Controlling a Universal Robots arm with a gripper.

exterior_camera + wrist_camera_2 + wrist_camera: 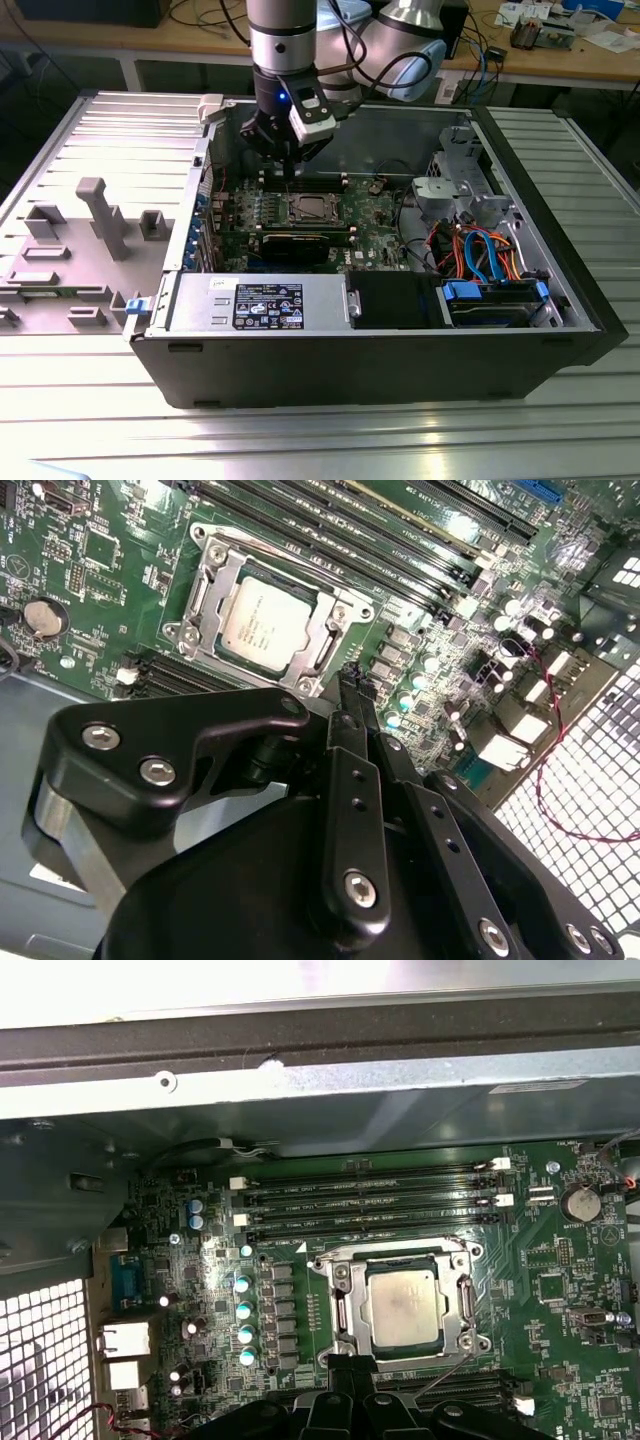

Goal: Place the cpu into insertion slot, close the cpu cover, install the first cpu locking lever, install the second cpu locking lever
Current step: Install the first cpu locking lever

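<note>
The cpu (265,620) lies flat in the insertion slot (307,208) on the green board, its silver top showing; in the first wrist view the cpu (402,1305) sits square in the socket. The cpu cover (335,645) is a silvery frame lying down around the chip, and shows again as the cpu cover (345,1300). My gripper (352,680) hangs just beside the socket's edge with its black fingers pressed together and nothing between them. A thin metal lever (445,1373) slants up at the socket corner nearest my gripper (350,1362). From outside, my gripper (292,168) hovers just behind the socket.
Long black memory slots (370,1200) run beside the socket. A black graphics card (295,245), a grey power supply (265,303) and a drive bay with blue and orange cables (490,260) fill the case. A grey fixture (100,215) stands on the table at the exterior view's left.
</note>
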